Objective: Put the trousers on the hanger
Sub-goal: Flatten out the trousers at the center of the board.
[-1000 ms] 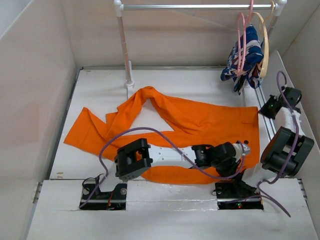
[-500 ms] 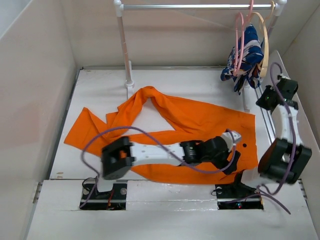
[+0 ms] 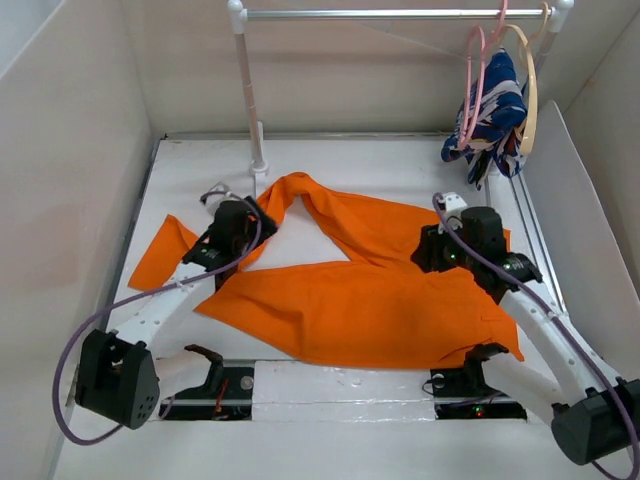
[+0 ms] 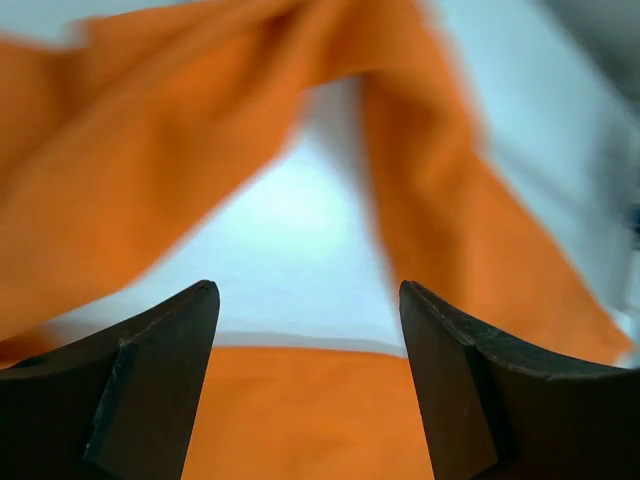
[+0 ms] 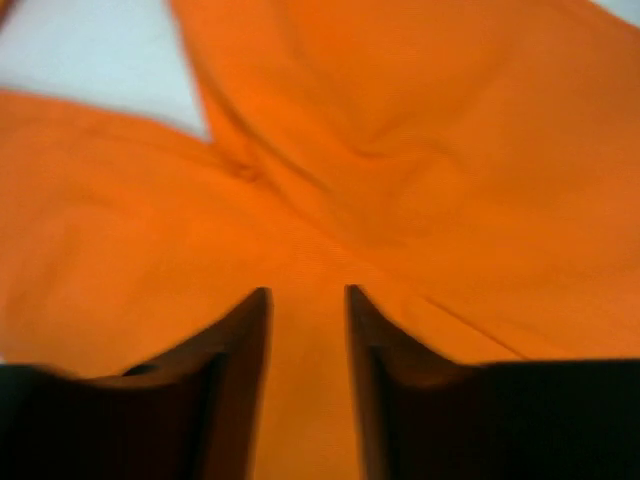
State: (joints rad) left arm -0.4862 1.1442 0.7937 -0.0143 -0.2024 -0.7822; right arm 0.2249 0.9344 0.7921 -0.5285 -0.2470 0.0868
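- The left pincer (image 3: 250, 218) is wide open and holds nothing. It hangs over the left part of the trousers (image 3: 370, 300), near a fold.
- In the left wrist view, the left pincer (image 4: 308, 300) has orange cloth (image 4: 120, 200) and a patch of white desk (image 4: 290, 230) under it.
- The right pincer (image 3: 432, 252) is over the right part of the trousers.
- In the right wrist view, the right pincer (image 5: 307, 300) has only a thin gap between its fingers. Nothing is in the gap, and the cloth (image 5: 450, 150) lies below.
- The trousers are big, bright orange and plain. They lie flat on the desk (image 3: 200, 170) with soft folds. One long leg bends up toward the back, and a strip reaches out to the left.
- The pink hanger (image 3: 470, 90) hangs on the rail (image 3: 400, 14) at the back right. It is thin and far from the trousers.
- Just beside it hang a tan hanger (image 3: 528, 90) and a blue-and-white cloth (image 3: 495, 110).
- A second ago the left arm lay across the near edge of the trousers, reaching right. Now it has swung to the left side.
- A second ago the right arm was folded by the right edge of the desk. Now it has come in over the trousers.
- The trousers are in much the same spot, and the pink hanger is still on the rail.
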